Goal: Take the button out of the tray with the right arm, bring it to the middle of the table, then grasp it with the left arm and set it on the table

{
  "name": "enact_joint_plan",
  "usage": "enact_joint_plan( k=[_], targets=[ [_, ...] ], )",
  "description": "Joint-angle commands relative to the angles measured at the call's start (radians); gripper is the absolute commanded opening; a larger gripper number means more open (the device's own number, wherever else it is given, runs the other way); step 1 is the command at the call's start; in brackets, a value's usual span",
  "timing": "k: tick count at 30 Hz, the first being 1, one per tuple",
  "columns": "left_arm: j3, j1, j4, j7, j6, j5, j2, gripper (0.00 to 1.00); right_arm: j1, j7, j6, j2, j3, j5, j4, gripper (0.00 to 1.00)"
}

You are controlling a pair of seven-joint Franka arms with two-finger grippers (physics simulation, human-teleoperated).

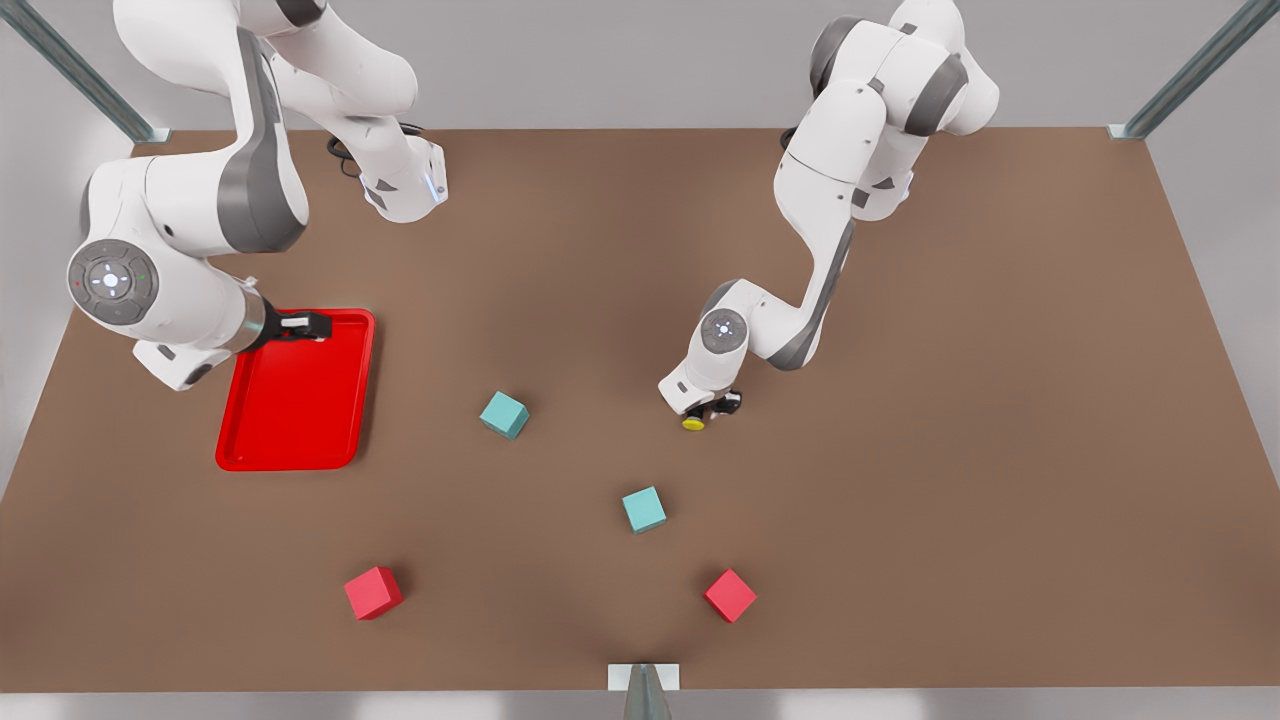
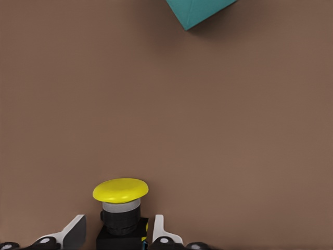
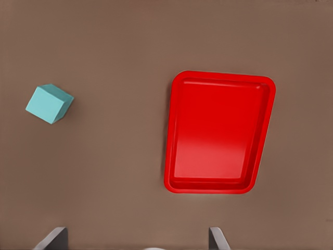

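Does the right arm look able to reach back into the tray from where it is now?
Probably yes: the right gripper hovers open over the tray, with nothing lying in it.

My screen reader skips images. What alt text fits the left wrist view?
The left claw grips the black base of the yellow-capped button just above the brown table. A corner of a teal cube lies farther off.
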Motion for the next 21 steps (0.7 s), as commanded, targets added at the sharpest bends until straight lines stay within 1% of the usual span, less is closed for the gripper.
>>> enact_joint_plan(
  k=[1, 3, 5, 11, 15, 16, 17, 19, 20, 21],
  targets=[
    [0.0, 0.001, 0.0, -0.006, -0.001, 0.001, -0.001, 0.56, 0.001, -0.089, -0.001, -0.001, 0.0, -0.002, 0.0, 1.0],
    [0.0, 0.001, 0.0, -0.009, -0.019, 0.001, -0.002, 0.47, -0.004, -0.089, 0.001, -0.001, 0.0, -0.005, 0.001, 1.0],
    [0.0, 0.001, 0.01, -0.009, -0.031, 0.001, -0.002, 0.42, -0.01, -0.09, 0.002, -0.001, 0.0, -0.002, 0.003, 1.0],
    [0.002, 0.003, 0.049, -0.01, -0.116, 0.0, -0.007, 0.4, 0.009, -0.089, 0.005, 0.004, -0.001, -0.01, 0.005, 1.0],
    [0.046, -0.001, 0.129, -0.052, -0.326, 0.0, -0.036, 0.41, 0.007, -0.087, 0.005, 0.006, -0.001, -0.019, 0.005, 1.0],
    [0.063, -0.007, 0.145, -0.203, -0.361, 0.003, -0.053, 0.41, 0.004, -0.087, 0.005, 0.006, -0.001, -0.019, 0.005, 1.0],
    [0.149, -0.079, 0.149, -0.42, -0.367, 0.07, -0.056, 0.41, 0.009, -0.086, 0.005, 0.004, -0.001, -0.019, 0.005, 1.0],
    [0.36, -0.217, 0.169, -0.82, -0.433, 0.161, -0.053, 0.41, 0.001, -0.089, 0.007, 0.004, -0.004, -0.034, 0.005, 1.0],
    [0.411, -0.243, 0.168, -1.019, -0.464, 0.202, -0.05, 0.41, 0.002, -0.089, 0.005, 0.004, -0.004, -0.043, 0.005, 1.0],
    [0.439, -0.264, 0.166, -1.272, -0.504, 0.319, -0.044, 0.41, 0.001, -0.089, 0.005, 0.006, -0.004, -0.045, 0.005, 1.0]
  ],
)
